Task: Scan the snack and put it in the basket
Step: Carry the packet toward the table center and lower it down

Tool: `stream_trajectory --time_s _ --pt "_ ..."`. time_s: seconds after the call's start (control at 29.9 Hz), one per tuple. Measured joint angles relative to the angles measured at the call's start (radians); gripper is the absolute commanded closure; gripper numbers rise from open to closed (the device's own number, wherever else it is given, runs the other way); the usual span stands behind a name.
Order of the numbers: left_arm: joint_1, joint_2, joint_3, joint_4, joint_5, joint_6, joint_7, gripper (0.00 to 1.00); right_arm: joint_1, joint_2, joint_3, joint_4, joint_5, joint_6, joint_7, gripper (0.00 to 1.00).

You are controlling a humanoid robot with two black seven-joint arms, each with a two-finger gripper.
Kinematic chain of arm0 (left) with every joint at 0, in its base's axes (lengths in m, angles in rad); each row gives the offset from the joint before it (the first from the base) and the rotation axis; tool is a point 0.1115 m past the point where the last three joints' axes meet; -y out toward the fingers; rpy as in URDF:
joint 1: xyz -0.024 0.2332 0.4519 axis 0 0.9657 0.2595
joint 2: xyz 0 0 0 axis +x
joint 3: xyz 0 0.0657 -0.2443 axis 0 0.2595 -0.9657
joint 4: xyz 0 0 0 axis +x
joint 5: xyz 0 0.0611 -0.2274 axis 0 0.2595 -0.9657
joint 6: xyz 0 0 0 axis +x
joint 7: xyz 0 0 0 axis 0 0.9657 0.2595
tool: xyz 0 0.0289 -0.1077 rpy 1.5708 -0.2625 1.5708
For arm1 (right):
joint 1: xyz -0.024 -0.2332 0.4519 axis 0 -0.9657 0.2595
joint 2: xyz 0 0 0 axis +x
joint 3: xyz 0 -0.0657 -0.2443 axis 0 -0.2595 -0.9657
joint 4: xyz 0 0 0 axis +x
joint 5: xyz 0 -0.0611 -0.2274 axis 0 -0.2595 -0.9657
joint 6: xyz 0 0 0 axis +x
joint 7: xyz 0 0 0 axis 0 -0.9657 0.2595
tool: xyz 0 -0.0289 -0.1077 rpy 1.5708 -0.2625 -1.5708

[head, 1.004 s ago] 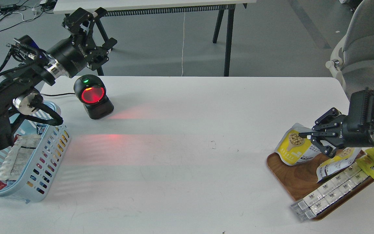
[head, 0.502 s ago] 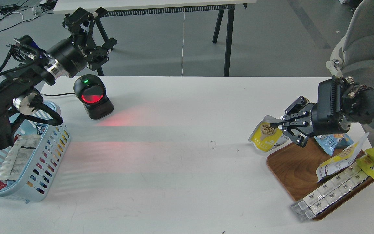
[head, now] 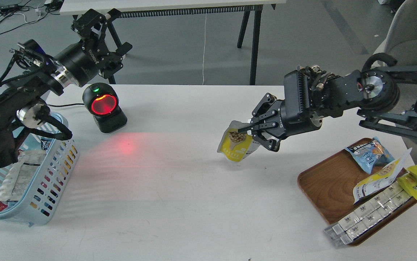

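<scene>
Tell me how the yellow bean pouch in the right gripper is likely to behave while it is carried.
The bean pouch hangs tilted from the right gripper, pinched by its top, so it is probably light and floppy. It may swing. Its glossy film looks slippery, so the grip could shift.

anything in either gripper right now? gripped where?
Right gripper holds the snack, fingers pinching its upper right edge; pouch hangs above the table. Left gripper holds nothing.
</scene>
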Motion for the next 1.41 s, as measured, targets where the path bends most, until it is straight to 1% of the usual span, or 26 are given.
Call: stream_trajectory --time_s 0.13,0.3,0.47,0.6,0.67,0.77,0.84,0.94,0.97,1.0,1.04,1.1,1.14,1.17,1.41 --pt "0.001 0.003 0.000 0.000 -0.001 0.000 0.000 0.00 0.009 0.080 -0.005 -0.013 0.002 0.001 0.000 1.00" --pt "0.002 0.003 0.000 0.000 -0.001 0.000 0.000 0.00 0.018 0.143 -0.014 -0.021 0.006 0.002 0.000 1.00" --pt "0.002 -0.001 -0.001 0.000 0.000 0.000 0.000 0.00 0.028 0.173 -0.016 -0.021 0.009 0.007 0.000 1.00" --pt "0.002 0.002 -0.001 0.001 0.000 0.000 0.000 0.00 0.030 0.182 -0.032 -0.018 0.028 0.019 0.000 0.96" --pt "0.002 0.005 -0.001 0.001 0.000 0.000 0.000 0.00 0.031 0.189 -0.049 -0.017 0.032 0.020 0.000 0.88" --pt "0.002 0.008 -0.002 0.001 -0.001 0.000 0.000 0.00 0.032 0.194 -0.061 -0.016 0.034 0.020 0.000 0.70" --pt "0.002 0.009 -0.002 0.002 -0.001 0.000 0.000 0.00 0.032 0.196 -0.063 -0.015 0.034 0.020 0.000 0.65" --pt "0.002 0.009 -0.002 0.002 -0.001 0.000 0.000 0.00 0.032 0.198 -0.064 -0.014 0.035 0.020 0.000 0.53" --pt "0.002 0.009 -0.002 0.002 -0.001 0.000 0.000 0.00 0.032 0.200 -0.064 -0.014 0.036 0.020 0.000 0.42" --pt "0.002 0.009 -0.002 0.002 -0.001 0.000 0.000 0.00 0.032 0.203 -0.064 -0.014 0.036 0.020 0.000 0.27" --pt "0.002 0.009 -0.002 0.002 -0.001 0.000 0.000 0.00 0.032 0.205 -0.064 -0.013 0.038 0.020 0.000 0.18" --pt "0.002 0.009 -0.002 0.002 -0.001 0.000 0.000 0.00 0.032 0.208 -0.064 -0.012 0.045 0.020 0.000 0.13" --pt "0.002 0.009 -0.002 0.002 -0.001 0.000 0.000 0.00 0.034 0.209 -0.064 -0.011 0.055 0.020 0.000 0.09" --pt "0.002 0.009 -0.002 0.002 -0.002 0.000 0.000 0.00 0.039 0.209 -0.064 -0.010 0.071 0.020 0.000 0.07" --pt "-0.001 0.009 -0.004 0.002 -0.003 0.000 0.000 0.00 0.096 0.233 -0.051 -0.020 0.226 0.023 0.000 0.04"
